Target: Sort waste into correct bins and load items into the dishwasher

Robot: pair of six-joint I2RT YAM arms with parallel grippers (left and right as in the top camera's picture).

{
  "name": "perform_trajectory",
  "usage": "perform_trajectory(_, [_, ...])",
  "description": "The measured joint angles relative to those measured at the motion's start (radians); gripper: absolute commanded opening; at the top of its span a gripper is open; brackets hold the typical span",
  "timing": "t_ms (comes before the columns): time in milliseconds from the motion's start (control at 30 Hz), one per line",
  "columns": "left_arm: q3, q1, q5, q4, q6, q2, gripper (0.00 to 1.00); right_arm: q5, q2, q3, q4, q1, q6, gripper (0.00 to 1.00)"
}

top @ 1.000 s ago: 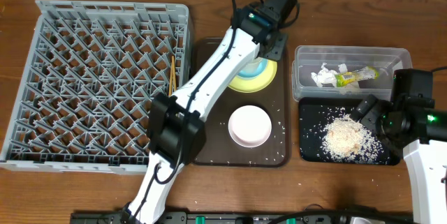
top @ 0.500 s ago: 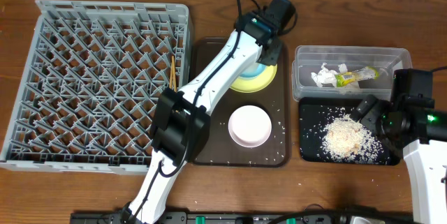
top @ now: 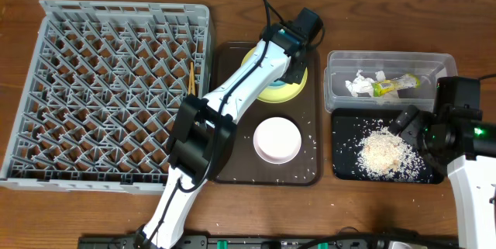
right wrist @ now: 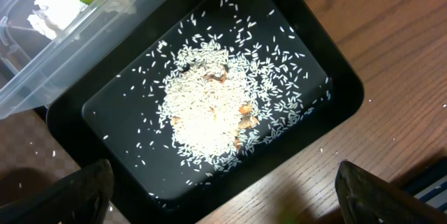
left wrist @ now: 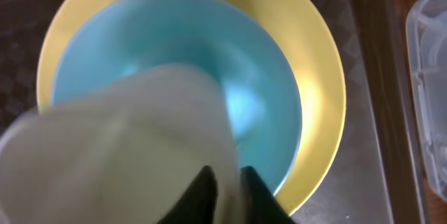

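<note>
In the left wrist view my left gripper is shut on the wall of the small white cup, which is blurred and close to the camera. Under it the light blue bowl sits in the yellow plate. From overhead the left gripper covers most of the bowl, and only a sliver of it and the plate's rim show. The white shallow bowl lies on the brown tray. Chopsticks rest in the grey dish rack. My right gripper hangs open over the black tray's right end, holding nothing.
The brown tray carries scattered grains. The clear tub holds the wrapper and white paper scraps. The black tray holds the rice pile. My left arm stretches diagonally across the brown tray.
My left gripper has moved slightly toward the plate's middle and closed on the white cup, hiding most of the blue bowl from overhead. The right arm has not moved.
</note>
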Motion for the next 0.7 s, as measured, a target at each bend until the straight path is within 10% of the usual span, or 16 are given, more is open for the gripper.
perform_trajectory(400, [0.0,0.008,-0.039,0.0,0.002,-0.021,0.08,0.0,0.0,0.0,0.0,0.0,0.0,0.99])
perform_trajectory(700, [0.003,0.091,0.127,-0.087,0.003,-0.348,0.07,0.0,0.0,0.0,0.0,0.0,0.0,0.99])
